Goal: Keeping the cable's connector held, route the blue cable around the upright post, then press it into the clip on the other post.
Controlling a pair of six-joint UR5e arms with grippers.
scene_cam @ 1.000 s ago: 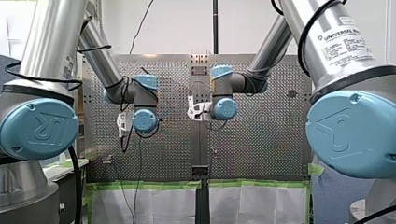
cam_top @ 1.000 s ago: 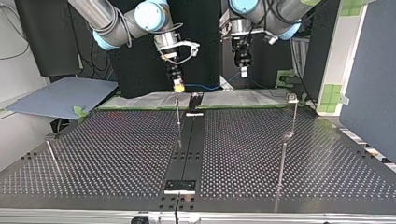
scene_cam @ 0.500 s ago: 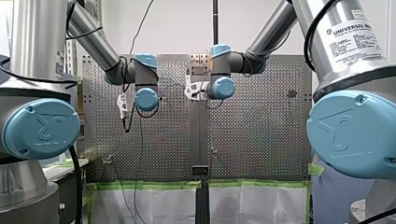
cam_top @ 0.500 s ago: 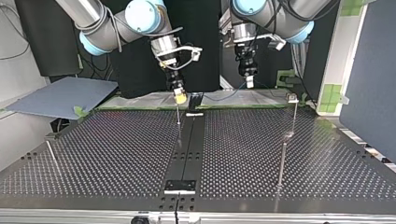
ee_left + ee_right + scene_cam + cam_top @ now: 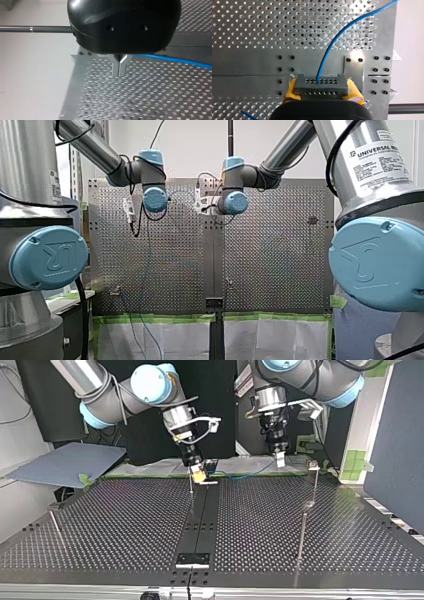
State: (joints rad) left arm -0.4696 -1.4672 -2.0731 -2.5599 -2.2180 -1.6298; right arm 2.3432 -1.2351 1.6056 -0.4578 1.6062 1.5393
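Observation:
My right gripper (image 5: 320, 90) is shut on a grey connector (image 5: 320, 86) with rows of holes, held between yellow pads (image 5: 290, 90). The blue cable (image 5: 337, 42) leaves the connector and curves away over the perforated table. In the top view my right gripper (image 5: 201, 475) hangs just beside the top of the thin middle post (image 5: 190, 487). The cable (image 5: 245, 476) runs from there to my left gripper (image 5: 280, 461). Its metal fingers (image 5: 119, 68) are shut, and the cable (image 5: 175, 59) comes out at their base. A post (image 5: 316, 482) topped by a clip (image 5: 313, 465) stands close by.
More thin posts stand on the table: one at the top view's right front (image 5: 301, 532) and one at its left (image 5: 55, 527). A dark centre strip (image 5: 200, 525) with a bracket (image 5: 193, 559) runs down the middle. Green-taped sheeting (image 5: 270, 335) covers the near edge in the front view.
Both arms have risen higher over the table. In the top view both grippers moved down the picture and to the right; the right one now hangs beside the middle post's top.

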